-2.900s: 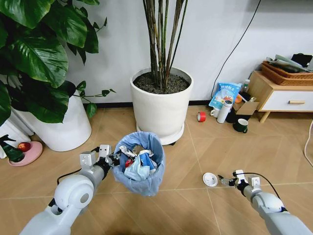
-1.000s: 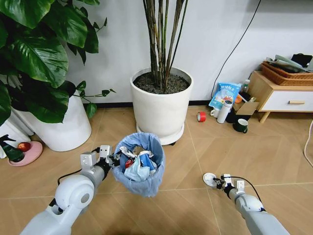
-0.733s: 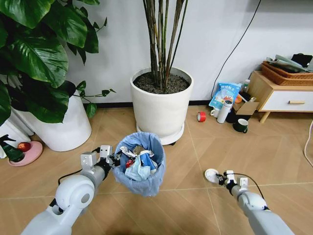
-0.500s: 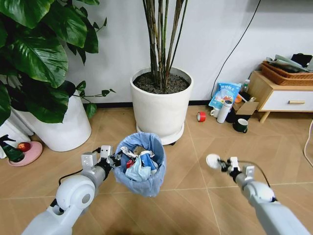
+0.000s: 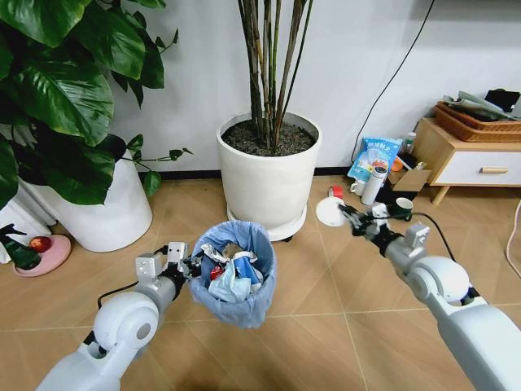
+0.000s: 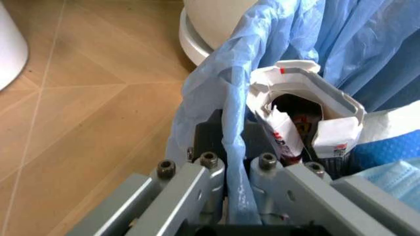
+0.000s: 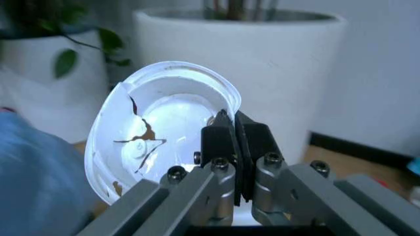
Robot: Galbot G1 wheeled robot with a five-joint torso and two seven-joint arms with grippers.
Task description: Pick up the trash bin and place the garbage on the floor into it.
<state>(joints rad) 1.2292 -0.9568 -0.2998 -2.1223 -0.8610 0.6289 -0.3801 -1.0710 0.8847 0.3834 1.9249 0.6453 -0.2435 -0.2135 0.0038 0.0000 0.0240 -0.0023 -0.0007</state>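
The trash bin, lined with a crinkly light-blue bag, hangs just above the floor with my left gripper shut on its near rim. Inside lie crumpled paper, a white carton and a blue face mask. My right gripper is raised to the right of the bin, in front of the white plant pot, and is shut on the edge of a white round lid. In the right wrist view the lid is cracked and stained, and the fingers pinch its rim.
A second white pot with a leafy plant stands at the left, with a pink dish beside it. A red tape roll, white thermos, green mug and wooden cabinet sit at the right wall.
My right gripper closed on the white lid on the floor, lifted it, and carried it up and to the left, toward the pot. The left arm and bin stayed put.
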